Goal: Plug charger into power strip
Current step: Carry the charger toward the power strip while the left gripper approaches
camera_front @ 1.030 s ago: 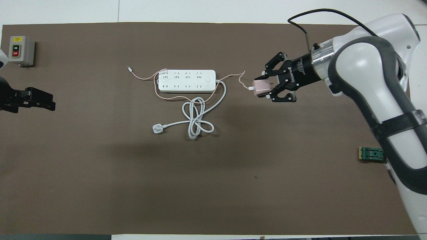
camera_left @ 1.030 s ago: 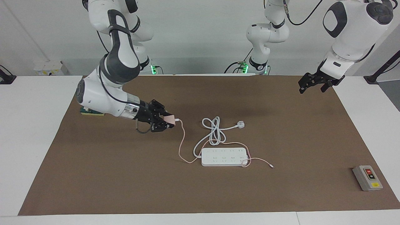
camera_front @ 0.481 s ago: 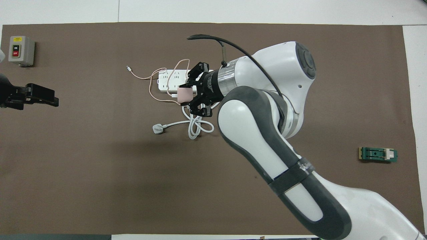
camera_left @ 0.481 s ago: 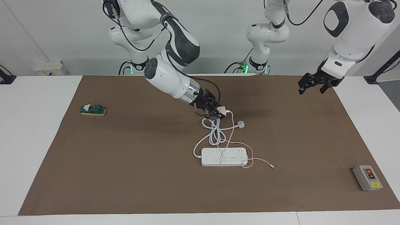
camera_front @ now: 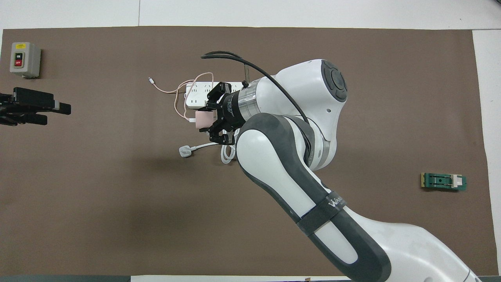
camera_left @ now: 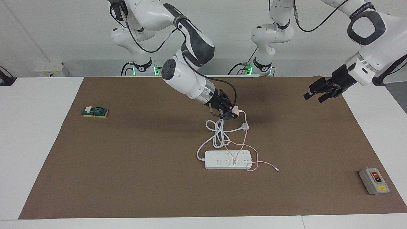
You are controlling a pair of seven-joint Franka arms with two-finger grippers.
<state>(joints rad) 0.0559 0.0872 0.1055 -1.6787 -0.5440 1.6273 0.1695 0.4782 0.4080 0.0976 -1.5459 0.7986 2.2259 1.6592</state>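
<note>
One risk: the right gripper [camera_left: 231, 114], clamped on the charger [camera_left: 235, 111] above the coiled cord [camera_left: 217, 133], could snag its trailing cable [camera_left: 243, 140] and shift the power strip [camera_left: 228, 159]; left gripper [camera_left: 321, 92] moves, fingers open.

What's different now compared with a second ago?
The right pincer, shut on the charger throughout, carried it from the right arm's end of the table to above the coiled white cord, dragging the pink cable over the power strip. The left pincer shifted slightly and turned. The power strip, grey switch box and green block stayed put.
</note>
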